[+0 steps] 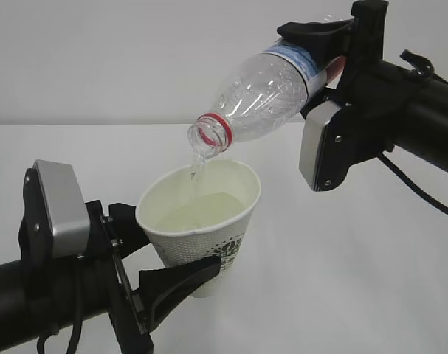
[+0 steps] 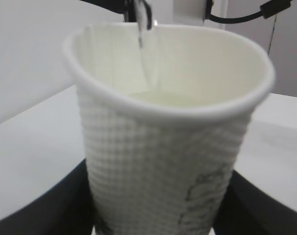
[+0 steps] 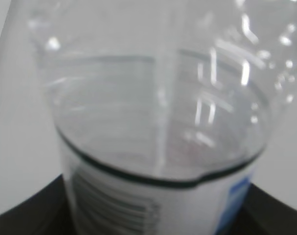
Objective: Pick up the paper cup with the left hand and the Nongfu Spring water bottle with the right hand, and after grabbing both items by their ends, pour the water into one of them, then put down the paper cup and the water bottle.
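My left gripper [image 1: 176, 247] is shut on the lower half of the white paper cup [image 1: 201, 228] and holds it upright above the table. In the left wrist view the paper cup [image 2: 163, 161] fills the frame, with my black fingers [image 2: 55, 208] on both sides of it. My right gripper [image 1: 316, 66] is shut on the labelled end of the Nongfu Spring water bottle [image 1: 268, 92], which is tilted mouth-down over the cup. A thin stream of water [image 1: 196, 169] falls from the red-ringed mouth into the cup, which holds some water. The right wrist view shows the bottle [image 3: 158, 98] close up.
A plain white table [image 1: 356, 280] lies under both arms and a pale wall stands behind. A black cable [image 1: 423, 195] hangs from the right arm.
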Controlling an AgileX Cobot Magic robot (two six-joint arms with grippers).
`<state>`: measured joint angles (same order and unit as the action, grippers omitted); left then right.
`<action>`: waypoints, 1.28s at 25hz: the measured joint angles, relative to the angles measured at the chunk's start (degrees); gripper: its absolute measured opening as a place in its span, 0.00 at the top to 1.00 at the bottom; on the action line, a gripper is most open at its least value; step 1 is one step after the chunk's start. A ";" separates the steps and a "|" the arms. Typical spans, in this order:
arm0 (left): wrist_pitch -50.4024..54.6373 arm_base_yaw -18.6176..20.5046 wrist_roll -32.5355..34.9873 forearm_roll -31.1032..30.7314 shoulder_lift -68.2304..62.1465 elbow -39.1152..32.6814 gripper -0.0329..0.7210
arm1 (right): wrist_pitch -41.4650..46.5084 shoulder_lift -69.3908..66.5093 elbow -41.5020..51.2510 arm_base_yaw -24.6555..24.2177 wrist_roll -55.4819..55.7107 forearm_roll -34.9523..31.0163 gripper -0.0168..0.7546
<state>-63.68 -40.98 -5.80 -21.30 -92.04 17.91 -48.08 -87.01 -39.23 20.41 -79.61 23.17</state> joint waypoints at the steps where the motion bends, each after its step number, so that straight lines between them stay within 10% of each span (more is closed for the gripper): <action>1: 0.00 0.00 0.00 0.00 0.00 0.00 0.33 | -0.10 0.00 0.00 0.00 -0.04 0.00 0.36; 32: 0.03 0.00 0.00 0.00 0.00 0.00 0.33 | -0.24 0.00 0.00 0.00 7.75 0.00 0.36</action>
<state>-63.65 -40.98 -5.80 -21.30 -92.04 17.91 -48.32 -87.01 -39.23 20.41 -71.86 23.17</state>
